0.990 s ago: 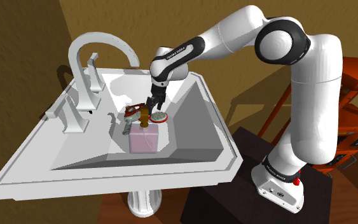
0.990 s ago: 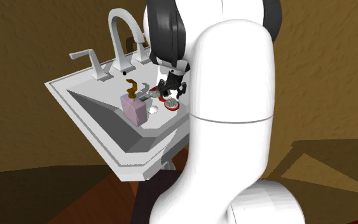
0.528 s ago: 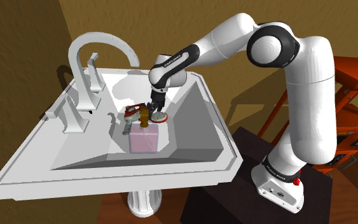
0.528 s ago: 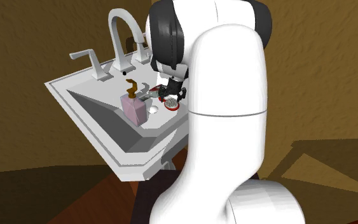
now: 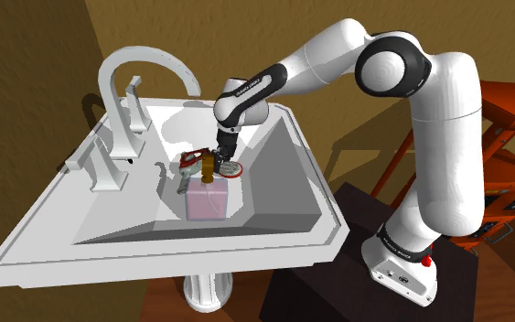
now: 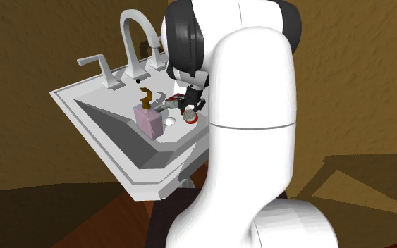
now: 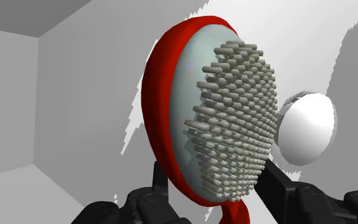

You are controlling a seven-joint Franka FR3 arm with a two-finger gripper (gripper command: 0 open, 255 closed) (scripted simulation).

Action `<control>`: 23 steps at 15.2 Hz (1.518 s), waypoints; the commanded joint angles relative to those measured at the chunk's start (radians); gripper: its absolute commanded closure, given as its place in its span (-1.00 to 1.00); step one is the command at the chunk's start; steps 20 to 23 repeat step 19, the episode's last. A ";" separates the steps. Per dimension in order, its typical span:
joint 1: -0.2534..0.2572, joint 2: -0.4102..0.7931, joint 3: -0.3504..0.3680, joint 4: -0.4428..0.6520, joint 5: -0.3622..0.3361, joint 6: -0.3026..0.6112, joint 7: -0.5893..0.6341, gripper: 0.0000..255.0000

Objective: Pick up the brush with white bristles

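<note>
Red-backed with an oval head, the brush [image 7: 228, 121] sits in the basin of the white sink [image 5: 54, 229], just on the far side of the pink soap bottle [image 5: 208, 199]. In the shoulder view its long axis runs left to right: head to the right, handle reaching left behind the bottle's brown pump. The pale bristles face up toward the hand, and the head is tilted. The black gripper [image 7: 214, 173] clasps the head from both sides. A white drain stopper [image 7: 308, 127] lies just beside it.
</note>
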 commanded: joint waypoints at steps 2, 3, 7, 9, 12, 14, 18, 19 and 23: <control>-0.001 0.002 -0.001 0.000 -0.001 -0.002 0.000 1.00; 0.000 -0.007 -0.002 0.000 -0.003 -0.011 0.004 1.00; 0.002 -0.044 -0.007 0.001 -0.012 -0.047 0.018 1.00; 0.003 -0.062 -0.009 0.003 -0.017 -0.066 0.026 1.00; 0.004 -0.087 -0.012 0.007 -0.024 -0.095 0.036 1.00; 0.004 -0.103 -0.014 0.012 -0.028 -0.114 0.044 1.00; 0.005 -0.128 -0.017 0.020 -0.036 -0.146 0.055 1.00; 0.005 -0.128 -0.017 0.020 -0.035 -0.146 0.055 1.00; 0.005 -0.128 -0.017 0.020 -0.035 -0.146 0.055 1.00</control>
